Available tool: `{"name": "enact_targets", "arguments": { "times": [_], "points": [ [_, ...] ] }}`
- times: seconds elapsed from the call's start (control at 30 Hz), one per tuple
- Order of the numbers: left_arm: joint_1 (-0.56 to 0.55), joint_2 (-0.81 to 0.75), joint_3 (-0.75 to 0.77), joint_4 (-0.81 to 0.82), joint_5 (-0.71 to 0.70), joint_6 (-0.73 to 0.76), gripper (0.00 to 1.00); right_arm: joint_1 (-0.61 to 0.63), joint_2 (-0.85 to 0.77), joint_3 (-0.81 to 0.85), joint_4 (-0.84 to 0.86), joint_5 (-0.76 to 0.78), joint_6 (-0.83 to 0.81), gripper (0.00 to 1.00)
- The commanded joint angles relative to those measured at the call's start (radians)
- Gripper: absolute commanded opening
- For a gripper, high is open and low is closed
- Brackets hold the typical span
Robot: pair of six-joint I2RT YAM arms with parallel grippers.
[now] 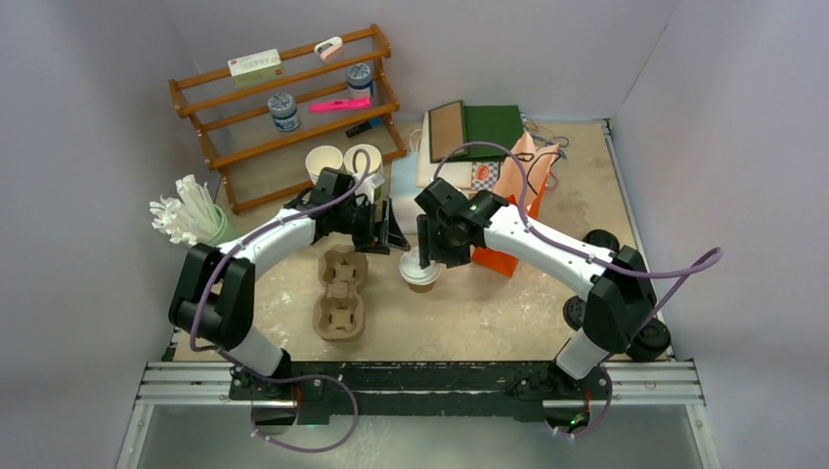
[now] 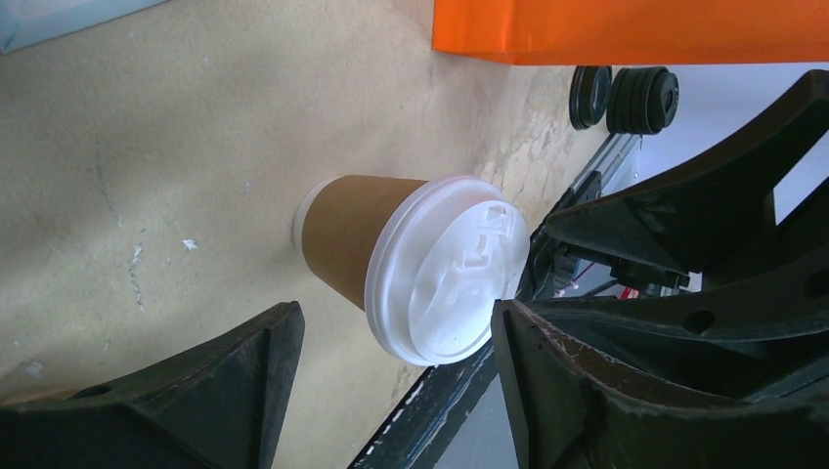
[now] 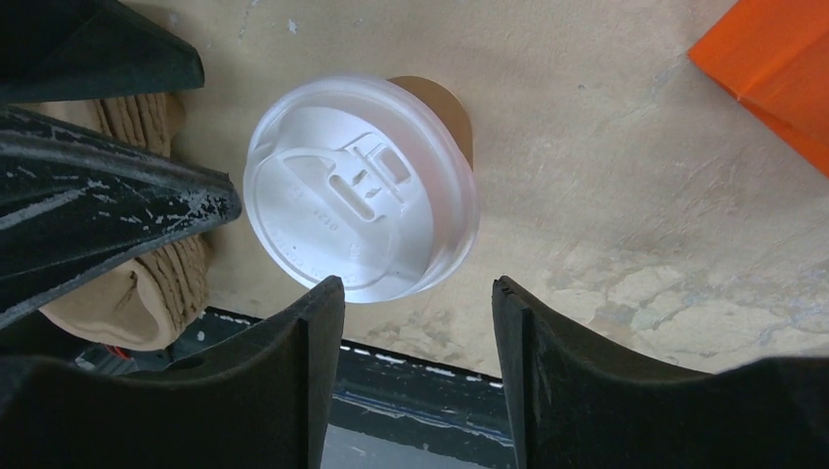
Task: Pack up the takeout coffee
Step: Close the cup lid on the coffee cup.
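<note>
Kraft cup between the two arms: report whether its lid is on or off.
On. The white lid covers the whole rim of the brown cup, which stands upright on the table, held by neither pincer.

The lidded cup (image 1: pixel 419 275) stands on the table (image 1: pixel 489 313), right of the carrier (image 1: pixel 340 293).

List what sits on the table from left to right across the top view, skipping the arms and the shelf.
white straws → cardboard cup carrier → lidded brown coffee cup → orange bag
</note>
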Motion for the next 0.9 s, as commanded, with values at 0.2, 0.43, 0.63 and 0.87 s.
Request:
{"name": "enact_targets", "arguments": {
  "times": [0.2,0.43,0.63,0.87],
  "points": [
    [-0.025,0.031,-0.026,0.068,0.077,-0.03,0.73,-0.026,-0.019,-0.066,0.042,-0.04,0.047,0.5],
    [-0.025,0.038,-0.024,0.068,0.09,-0.029,0.72,-0.033,-0.027,-0.069,0.041,-0.042,0.054,0.38],
    [-0.026,0.041,-0.021,0.07,0.098,-0.026,0.69,-0.034,-0.033,-0.058,0.029,-0.029,0.053,0.27],
    [-0.026,0.045,-0.019,0.068,0.102,-0.021,0.67,-0.033,-0.028,-0.019,0.013,-0.018,0.035,0.23]
  ]
}}
